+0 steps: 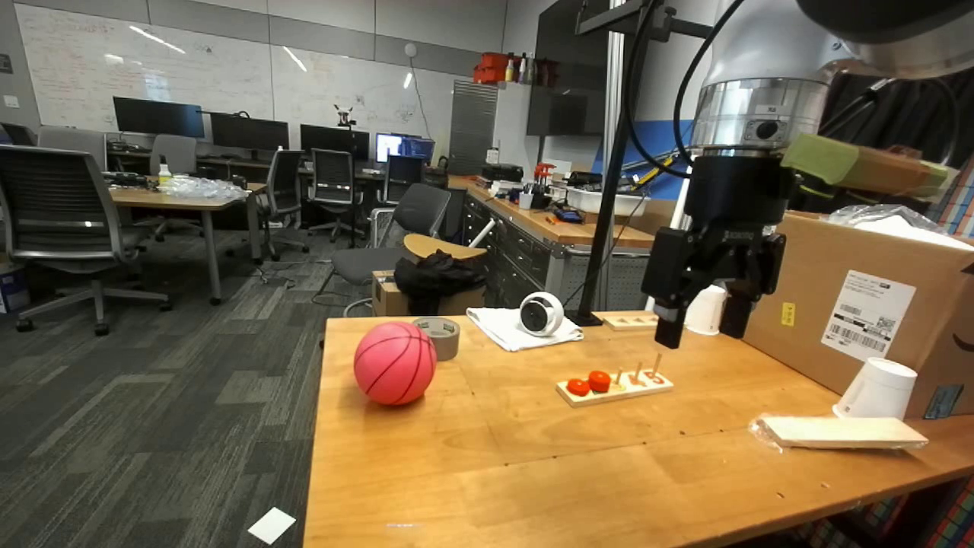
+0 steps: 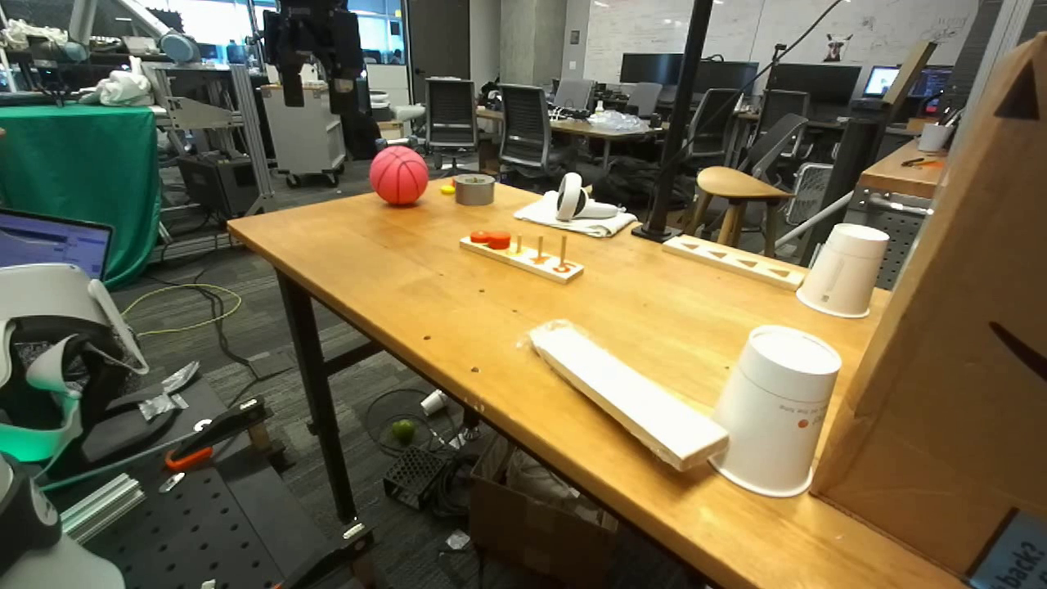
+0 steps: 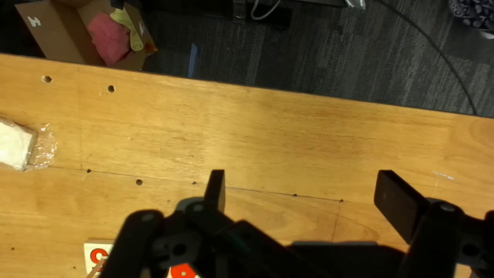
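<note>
The gripper (image 3: 303,188) hung above the table (image 1: 487,487), released, its fingers (image 3: 399,208) spread wide; between them the wrist view showed wood and a seam of the tabletop. The peg board (image 1: 625,393) lay flat near the middle of the table, lower than the gripper and well apart from it; in the wrist view the gripper partly hid it. Red discs (image 1: 599,380) sat side by side in two spots at its left end, and three pegs (image 2: 563,249) stood upright toward the right.

At the table's left end was a pink ball (image 1: 395,363), with a tape roll (image 1: 449,346) just to its right and a yellow bit (image 2: 447,190) between them. Farther right, a white device (image 1: 542,313) rested on a cloth (image 1: 498,323), close to a black pole (image 1: 609,190). Past the pole, the triangle board (image 2: 728,266) lay along the far side, with the far cup (image 2: 842,270) upside down at its right end. The near cup (image 1: 876,388), also upside down, stood just beside the box (image 1: 791,289) on the right. A wrapped slab (image 1: 841,431) lay near that cup; whether they touched I could not tell.
</note>
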